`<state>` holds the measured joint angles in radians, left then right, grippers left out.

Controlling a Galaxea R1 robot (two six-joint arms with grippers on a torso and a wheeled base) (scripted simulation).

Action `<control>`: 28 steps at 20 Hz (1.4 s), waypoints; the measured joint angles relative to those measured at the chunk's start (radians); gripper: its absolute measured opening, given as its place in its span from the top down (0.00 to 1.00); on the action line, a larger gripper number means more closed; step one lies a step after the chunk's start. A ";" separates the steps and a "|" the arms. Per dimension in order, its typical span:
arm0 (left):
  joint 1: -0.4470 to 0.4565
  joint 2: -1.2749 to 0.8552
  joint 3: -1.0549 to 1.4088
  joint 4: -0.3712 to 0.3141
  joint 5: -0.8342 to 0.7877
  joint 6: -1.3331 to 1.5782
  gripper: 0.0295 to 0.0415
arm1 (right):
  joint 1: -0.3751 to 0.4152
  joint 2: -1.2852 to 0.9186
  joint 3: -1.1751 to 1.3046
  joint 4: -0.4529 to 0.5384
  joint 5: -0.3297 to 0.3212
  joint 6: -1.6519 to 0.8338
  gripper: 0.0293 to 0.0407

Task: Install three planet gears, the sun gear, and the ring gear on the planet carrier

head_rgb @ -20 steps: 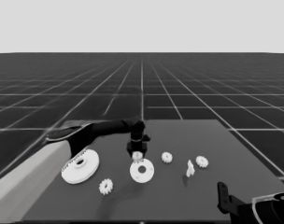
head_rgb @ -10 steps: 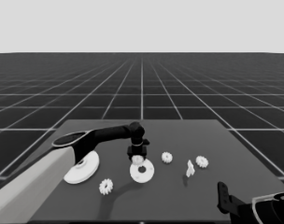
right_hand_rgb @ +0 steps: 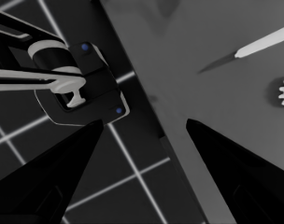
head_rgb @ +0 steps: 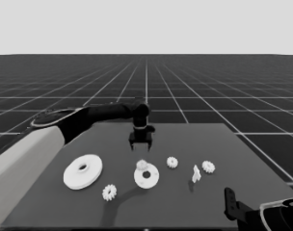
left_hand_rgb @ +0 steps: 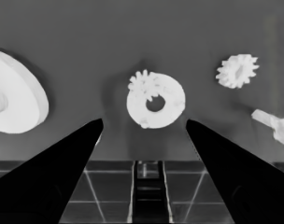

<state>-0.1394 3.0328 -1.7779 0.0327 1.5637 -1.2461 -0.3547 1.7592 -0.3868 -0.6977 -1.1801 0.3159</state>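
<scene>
My left gripper (head_rgb: 140, 144) hangs over the middle of the table (head_rgb: 185, 202), above and a little behind the smaller round part (head_rgb: 147, 177), touching nothing. Through the left wrist camera its fingers (left_hand_rgb: 53, 172) stand wide apart with nothing between them, and the smaller round part (left_hand_rgb: 156, 100) shows in the gap, well below.

One gear (head_rgb: 142, 165) sits on the rim of the smaller round part, on its far-left side. In the wrist view that gear (left_hand_rgb: 143, 85) overlaps the disc's edge and reaches the centre hole.

The larger round part (head_rgb: 83, 171) lies flat to the left, apart from the smaller one, close beside my left arm's pale section. A second gear (head_rgb: 109, 192) lies loose in front of it, toward the near edge. A third gear (head_rgb: 172, 162) lies just right of the smaller round part, not touching it. Farther right a thin white piece (head_rgb: 196, 174) stands on the table, with the fourth gear (head_rgb: 208, 167) just beside it.

Nothing lies directly between the left gripper and the smaller round part. The third gear and the thin white piece are the nearest clutter on the right side.

My right gripper (head_rgb: 232, 204) is parked at the table's near right corner. Its wrist view shows the fingers (right_hand_rgb: 53, 182) spread wide and bare over the table's edge and the floor grid, with dark machinery (right_hand_rgb: 81, 84) at one side.
</scene>
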 joint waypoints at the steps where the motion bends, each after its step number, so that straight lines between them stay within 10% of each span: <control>1: -0.035 0.004 -0.010 -0.030 0.007 0.006 0.25 | 0.000 0.000 0.000 0.000 0.000 0.000 0.19; 7: -0.076 0.013 -0.036 -0.070 0.017 0.021 0.25 | 0.000 0.000 0.000 0.000 0.000 0.000 0.19; 10: -0.086 -0.454 0.716 -0.081 0.009 -0.273 0.25 | 0.000 0.000 0.000 0.000 0.000 0.000 0.19; 17: -0.094 -0.566 0.833 -0.086 0.009 -0.269 0.25 | 0.000 0.000 0.000 0.000 0.000 0.000 0.19; 18: 0.087 -0.569 0.842 0.133 -0.002 -0.276 0.25 | 0.000 0.000 0.000 0.000 0.000 0.000 0.19; 20: 0.322 -0.549 0.757 0.334 -0.029 -0.215 0.25 | 0.000 0.000 0.000 0.000 0.000 0.000 0.19; 27: 0.412 -0.523 0.662 0.414 -0.071 -0.159 0.25 | 0.000 0.000 0.000 0.000 0.000 0.000 0.19; 28: 0.413 -0.523 0.661 0.414 -0.071 -0.159 0.55 | 0.000 0.000 0.000 0.000 0.000 0.000 0.19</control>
<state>0.2733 2.5097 -1.1170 0.4470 1.4924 -1.4047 -0.3547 1.7592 -0.3868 -0.6977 -1.1801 0.3159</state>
